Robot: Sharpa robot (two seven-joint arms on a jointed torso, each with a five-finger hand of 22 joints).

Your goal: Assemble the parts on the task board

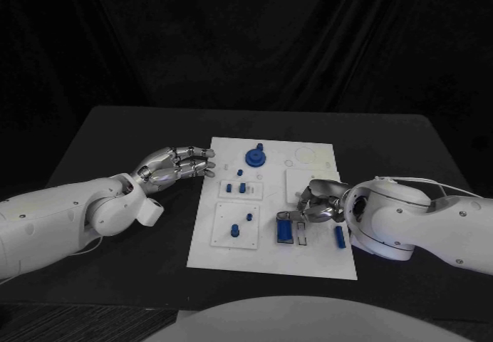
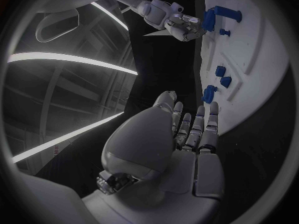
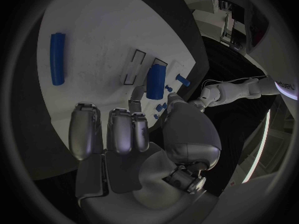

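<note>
My right hand (image 1: 320, 201), empty with fingers loosely apart, hovers just beyond the blue block (image 1: 283, 229), whose long axis points toward me.

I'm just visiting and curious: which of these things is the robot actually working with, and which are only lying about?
Part of the job:
task board
blue parts, such as the long block and round knob
left hand
right hand

Just there:
black table

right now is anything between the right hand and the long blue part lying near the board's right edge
Nothing visible. The right hand hovers over the task board, and the long blue part lies flat beside it on bare board.
</note>
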